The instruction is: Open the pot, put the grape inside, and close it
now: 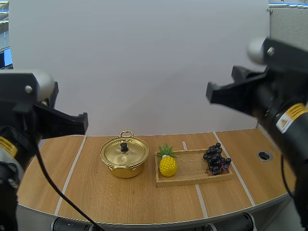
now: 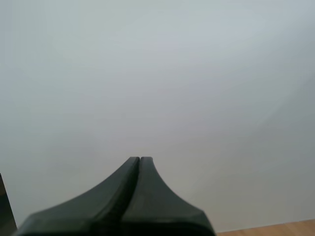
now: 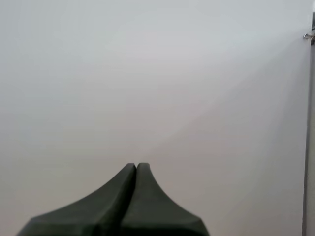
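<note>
This is looking like a robotics lab test bench. A plain white board (image 1: 144,62) is standing behind a wooden table (image 1: 96,192), screening off most of the room. White tape lines (image 1: 72,171) are running across the tabletop, and a cable grommet (image 1: 264,155) is sitting near its right edge. The left arm (image 1: 33,115) and right arm (image 1: 269,103) are reaching in from the frame's sides, the right one wearing a yellow warning label (image 1: 292,117). The pot (image 1: 124,155), and a pineapple (image 1: 167,165) and the grapes (image 1: 216,159) on a wooden tray (image 1: 192,167), are sitting neatly arranged mid-table. A grey partition (image 1: 288,21) is peeking in at the upper right.
</note>
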